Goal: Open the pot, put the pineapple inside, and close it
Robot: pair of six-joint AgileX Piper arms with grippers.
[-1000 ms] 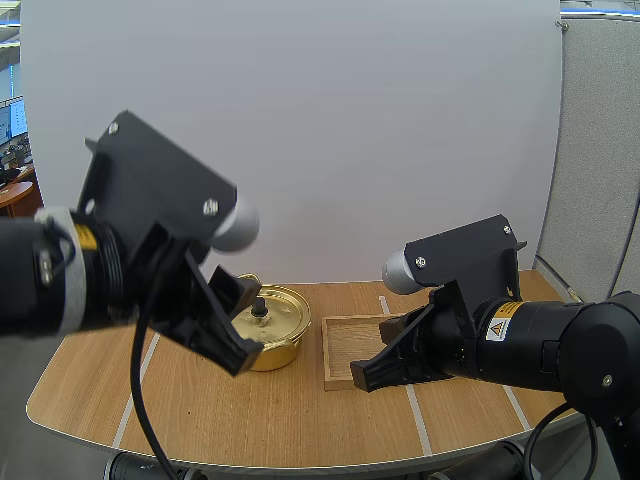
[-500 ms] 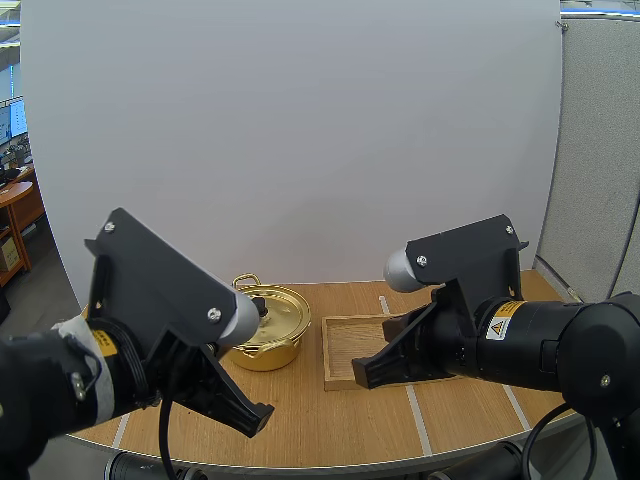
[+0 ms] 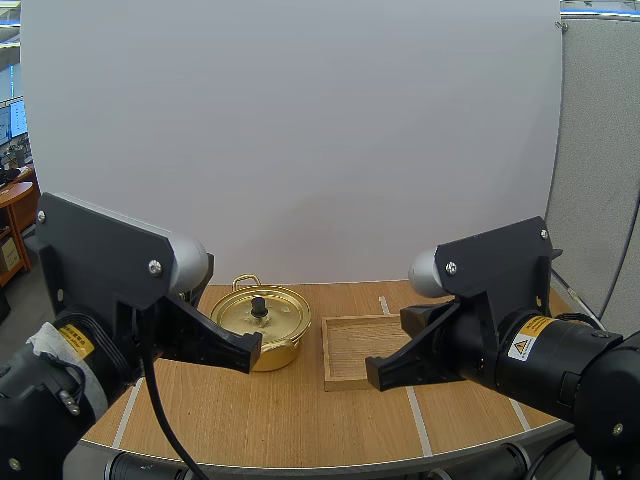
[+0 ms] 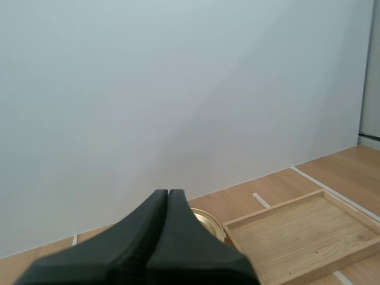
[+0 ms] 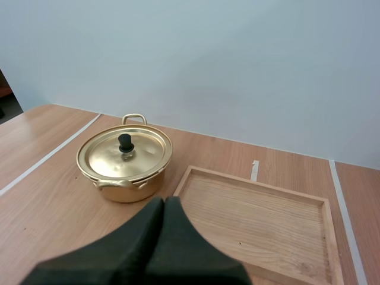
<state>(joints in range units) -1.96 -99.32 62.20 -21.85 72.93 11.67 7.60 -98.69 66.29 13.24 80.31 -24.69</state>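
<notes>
Both the left gripper [image 4: 168, 196] and the right gripper [image 5: 164, 203] had their fingers pressed together on nothing. A descent on the small black knob [image 5: 125, 142] without spreading them first would likely have knocked the lid [image 5: 102, 155] askew or shoved the pot [image 5: 127, 189]. The pot stood lidded, its contents hidden, just at the 9 o'clock side of the wooden tray [image 5: 255, 217], which held nothing.

All views toward pot [image 3: 280, 350], tray [image 3: 350, 345]

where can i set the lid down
The tray is bare throughout. The table is open left of the pot and right of the tray. Only the gap between pot and tray is tight.
</notes>
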